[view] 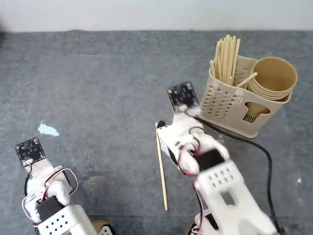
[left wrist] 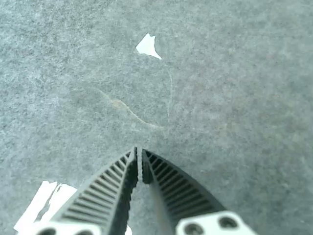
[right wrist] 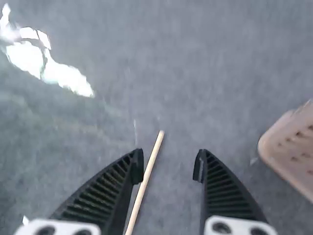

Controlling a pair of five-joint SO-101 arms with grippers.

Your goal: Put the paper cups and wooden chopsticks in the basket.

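The right gripper (right wrist: 168, 159), jaws spread and empty, hangs over a single loose chopstick (right wrist: 150, 159) lying flat on the grey table (view: 98, 88), near the basket (view: 222, 105). The paper cups (view: 274, 76) and a bundle of chopsticks (view: 226, 56) already stand in the basket, so this stick looks to be all that is left. The left gripper (left wrist: 139, 159) sits clenched on nothing, well apart.

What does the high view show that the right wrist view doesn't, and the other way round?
High view, not right wrist: stacked paper cups and bundled chopsticks standing in the basket, plus the left arm. Right wrist, not high: the right claw open over the loose chopstick. Both: that chopstick, the basket, grey table.
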